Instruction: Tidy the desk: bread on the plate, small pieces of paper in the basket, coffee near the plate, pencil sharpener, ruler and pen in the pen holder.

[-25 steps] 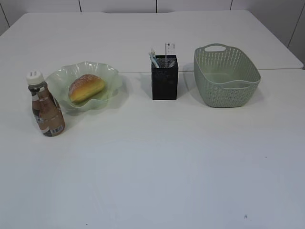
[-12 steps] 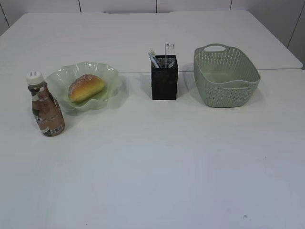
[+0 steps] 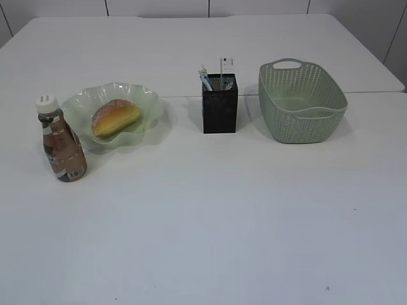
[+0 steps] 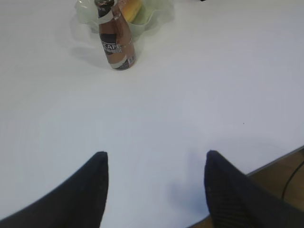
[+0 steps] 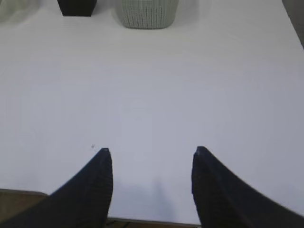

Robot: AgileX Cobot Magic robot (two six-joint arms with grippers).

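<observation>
Left gripper [image 4: 154, 164]: hanging above the near edge of the desk [image 3: 210, 216], jaws standing apart, nothing between them, bare white tabletop under the gap.

Right gripper [image 5: 149, 159]: likewise sitting over the near edge, jaws parted, holding nothing.

Coffee [image 4: 116, 45]: standing upright well ahead of the left gripper, slightly left of its centre line, white cap up, brown label facing the wrist camera.

Plate [image 3: 79, 105]: lying just beyond the coffee as seen from the left gripper, close beside the bottle; whether rim and bottle are touching I cannot tell.

Bread [image 3: 115, 117]: resting inside the plate, sugar-dusted top showing.

Pen holder [image 3: 219, 103]: standing upright far ahead of the right gripper, off to its left. A blue-green pen [image 3: 205, 79] and a clear ruler [image 3: 227, 65] are sticking up out of its top; a pencil sharpener is not visible from here.

Basket [image 3: 302, 101]: sitting far ahead of the right gripper, just right of the pen holder, a gap between them. Its interior is showing only pale green floor; small pieces of paper cannot be made out.
</observation>
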